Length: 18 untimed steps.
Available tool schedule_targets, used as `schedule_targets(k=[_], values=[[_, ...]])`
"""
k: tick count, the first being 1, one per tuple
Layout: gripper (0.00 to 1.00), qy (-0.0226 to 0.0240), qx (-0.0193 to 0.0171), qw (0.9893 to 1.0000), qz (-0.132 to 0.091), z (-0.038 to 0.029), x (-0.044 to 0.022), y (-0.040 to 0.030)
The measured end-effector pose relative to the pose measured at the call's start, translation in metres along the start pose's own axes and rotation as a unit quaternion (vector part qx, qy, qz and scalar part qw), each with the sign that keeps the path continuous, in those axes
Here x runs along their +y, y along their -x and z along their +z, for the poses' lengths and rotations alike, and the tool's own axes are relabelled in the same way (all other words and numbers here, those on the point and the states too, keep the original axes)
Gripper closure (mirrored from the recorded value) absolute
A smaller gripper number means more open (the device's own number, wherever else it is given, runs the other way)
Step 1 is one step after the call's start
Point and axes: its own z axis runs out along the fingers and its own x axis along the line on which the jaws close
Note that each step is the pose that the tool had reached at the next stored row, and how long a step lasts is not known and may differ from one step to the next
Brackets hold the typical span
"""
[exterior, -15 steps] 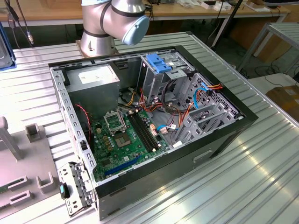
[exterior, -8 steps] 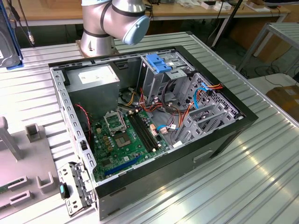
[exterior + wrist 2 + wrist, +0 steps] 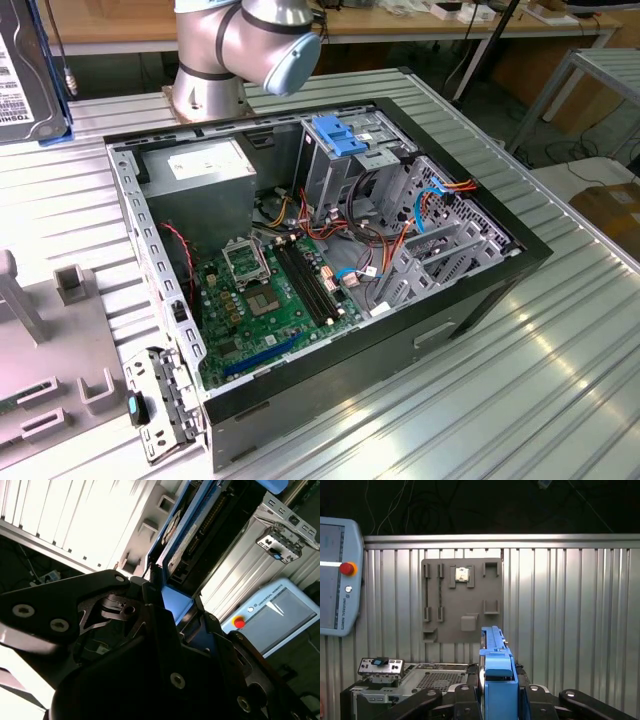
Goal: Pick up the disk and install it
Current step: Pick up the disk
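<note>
The disk (image 3: 28, 70), a grey metal drive with a pale label and a blue rail, stands on edge at the exterior view's far upper left, above the table. In both wrist views my gripper (image 3: 498, 696) is shut on it: black fingers (image 3: 464, 696) flank the blue carrier rail (image 3: 496, 667) on either side. The second wrist view has the disk's labelled face (image 3: 192, 527) rising out of the gripper (image 3: 175, 611). The open computer case (image 3: 320, 270) lies on its side mid-table, with a metal drive cage topped by a blue bracket (image 3: 345, 140).
The arm's base (image 3: 215, 60) stands behind the case. A grey fixture plate (image 3: 50, 360) (image 3: 462, 600) lies at the exterior view's left. A teach pendant (image 3: 335, 580) rests at the ribbed metal table's edge (image 3: 570, 605). Cables and a motherboard (image 3: 270, 300) sit inside the case.
</note>
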Motion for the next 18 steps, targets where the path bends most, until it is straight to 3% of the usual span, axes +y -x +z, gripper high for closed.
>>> schedule_targets(k=[9, 18], values=[[0.63, 0.0, 0.0, 1.0, 0.0, 0.0005, -0.0169, 0.0], [0.63, 0.0, 0.0, 1.0, 0.0, 0.0014, -0.0437, 0.0]])
